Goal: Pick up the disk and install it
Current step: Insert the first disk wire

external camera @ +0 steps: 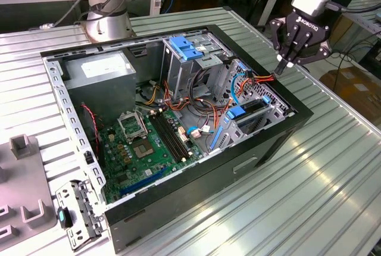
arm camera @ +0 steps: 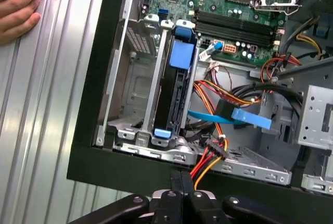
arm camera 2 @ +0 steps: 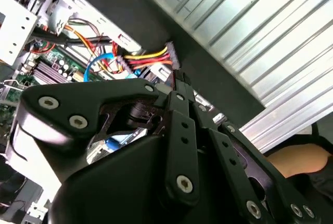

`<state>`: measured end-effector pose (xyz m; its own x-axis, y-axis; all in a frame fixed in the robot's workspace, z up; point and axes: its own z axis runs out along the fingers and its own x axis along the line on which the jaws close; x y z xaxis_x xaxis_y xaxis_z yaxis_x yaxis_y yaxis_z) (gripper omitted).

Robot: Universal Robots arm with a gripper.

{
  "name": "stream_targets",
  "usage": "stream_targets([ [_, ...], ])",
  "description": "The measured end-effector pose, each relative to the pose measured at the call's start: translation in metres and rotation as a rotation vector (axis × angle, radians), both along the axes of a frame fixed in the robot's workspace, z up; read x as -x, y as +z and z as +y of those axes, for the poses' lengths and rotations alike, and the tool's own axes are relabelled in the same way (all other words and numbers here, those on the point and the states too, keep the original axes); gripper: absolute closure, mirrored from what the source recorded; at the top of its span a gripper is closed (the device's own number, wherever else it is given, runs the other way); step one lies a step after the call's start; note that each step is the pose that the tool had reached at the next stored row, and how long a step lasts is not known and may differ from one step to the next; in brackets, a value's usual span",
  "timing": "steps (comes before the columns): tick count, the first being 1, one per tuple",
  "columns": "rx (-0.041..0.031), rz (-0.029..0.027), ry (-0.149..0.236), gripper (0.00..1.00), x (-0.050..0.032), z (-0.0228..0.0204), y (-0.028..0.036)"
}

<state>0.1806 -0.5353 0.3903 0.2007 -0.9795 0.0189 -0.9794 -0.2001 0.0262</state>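
Observation:
The disk [arm camera: 174, 91] stands on edge in a slot of the metal drive bay, dark with blue carrier tabs at both ends. In the exterior view the disk [external camera: 250, 111] sits in the bay at the case's corner nearest the exterior view's right. My gripper [external camera: 280, 67] hovers just above that corner. Its fingers are shut on a power cable [arm camera: 205, 162] of red, orange and yellow wires. In the second wrist view the cable's connector [arm camera 2: 167, 53] lies right at the gripper [arm camera 2: 178, 78]. The gripper [arm camera: 182, 181] stays outside the case wall.
The open computer case [external camera: 238, 166] lies on a ribbed metal table. Inside are a grey power-supply box [external camera: 98, 68], a green motherboard [external camera: 143, 143] and a tall cage with a blue latch [external camera: 187, 47]. A person's hand [arm camera: 15, 5] rests on the table beside the case.

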Motion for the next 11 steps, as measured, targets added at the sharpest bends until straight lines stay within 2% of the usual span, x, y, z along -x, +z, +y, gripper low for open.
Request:
stream_targets([
  [2, -0.0001, 0.0001, 0.007, 0.89, -0.0028, 0.0012, -0.0003],
  [4, 0.0000, 0.0000, 0.045, 0.89, -0.0030, 0.0013, -0.0009],
  [9, 0.0001, 0.0000, 0.150, 0.89, -0.0030, 0.0013, -0.0026],
  [11, 0.0001, 0.0000, 0.228, 0.89, -0.0030, 0.0013, -0.0042],
])
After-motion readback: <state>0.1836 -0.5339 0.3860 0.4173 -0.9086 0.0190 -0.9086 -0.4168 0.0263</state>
